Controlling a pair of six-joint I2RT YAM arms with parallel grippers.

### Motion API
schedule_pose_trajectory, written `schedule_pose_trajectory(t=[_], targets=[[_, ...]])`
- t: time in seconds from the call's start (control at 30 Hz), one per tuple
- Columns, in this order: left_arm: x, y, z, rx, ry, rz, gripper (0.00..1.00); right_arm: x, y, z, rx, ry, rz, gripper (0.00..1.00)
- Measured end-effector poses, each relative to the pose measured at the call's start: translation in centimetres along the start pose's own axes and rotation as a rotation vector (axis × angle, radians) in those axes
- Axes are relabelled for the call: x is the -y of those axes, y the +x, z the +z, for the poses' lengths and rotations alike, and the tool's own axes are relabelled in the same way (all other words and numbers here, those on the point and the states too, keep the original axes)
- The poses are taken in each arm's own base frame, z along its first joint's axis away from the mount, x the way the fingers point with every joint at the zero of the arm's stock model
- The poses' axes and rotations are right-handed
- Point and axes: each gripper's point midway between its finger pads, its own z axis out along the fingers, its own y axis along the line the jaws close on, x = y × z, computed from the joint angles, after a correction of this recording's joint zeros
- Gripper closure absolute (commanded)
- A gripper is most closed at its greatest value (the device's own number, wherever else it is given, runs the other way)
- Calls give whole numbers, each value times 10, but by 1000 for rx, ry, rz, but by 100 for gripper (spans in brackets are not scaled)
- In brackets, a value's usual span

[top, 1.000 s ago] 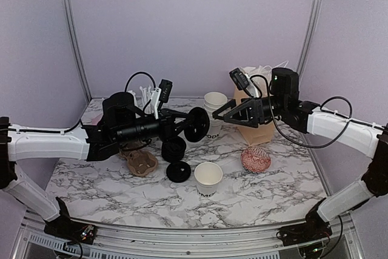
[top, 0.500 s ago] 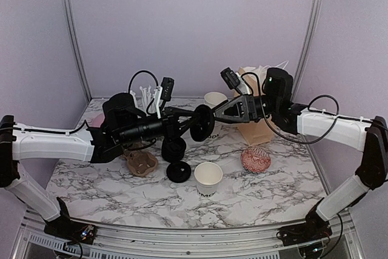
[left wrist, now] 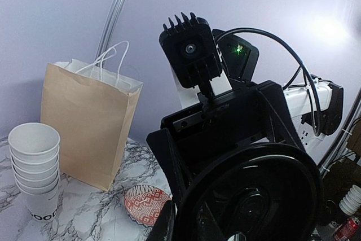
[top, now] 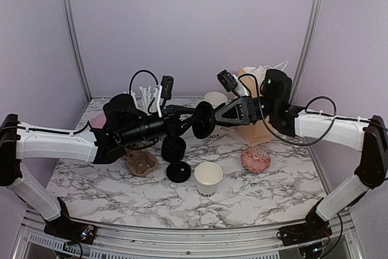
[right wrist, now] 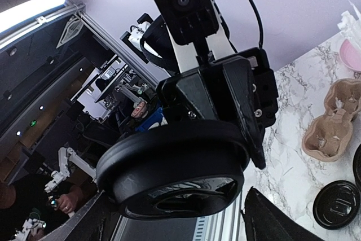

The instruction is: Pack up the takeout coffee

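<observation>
Nearest to us in the top view, just below the middle of the frame, the paper cup (top: pixel 208 177) stands upright on the marble table (top: pixel 273 192). It is open and lidless, with black letters on its side. Just to its left a loose lid (top: pixel 178 171) lies flat, and further left sits a brown pulp cup carrier (top: pixel 142 163). To the right of the cup, apart from it, we see a red patterned dish (top: pixel 256 159). Behind the loose lid stands a short dark round pile (top: pixel 174 148) that we cannot make out well.

Above these, at the centre of the frame, the two arms meet in the air. The left gripper (top: pixel 195 119) is clamped on a held lid (top: pixel 203 119), which stands on edge. The right gripper (top: pixel 212 118) has its jaws wide, one on either side of that same lid. We cannot tell whether they press it.

Further back, a stack of lidless white cups (left wrist: pixel 35 156) stands at the lower left of the left wrist view. The brown bag (left wrist: pixel 90 128) stands upright just beside it. In the top view, white straws (top: pixel 145 94) stick up behind the left arm.
</observation>
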Motion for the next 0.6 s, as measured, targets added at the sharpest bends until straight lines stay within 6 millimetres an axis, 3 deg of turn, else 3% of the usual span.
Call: schedule_pose_trajectory(t=[0.17,0.3,0.4,0.5,0.6], targets=[[1,-7,0,28,3,7,89,0,3,0,0,-8,14,30],[1,-8,1,37,5,4,89,-2,2,0,2,-15,11,21],[0,-6,2,36,5,2,89,-3,1,0,3,-18,8,20],[-2,-2,3,29,2,-4,88,-4,1,0,3,-19,12,24],[-4,0,5,29,0,-11,87,-3,1,0,2,-20,18,34]])
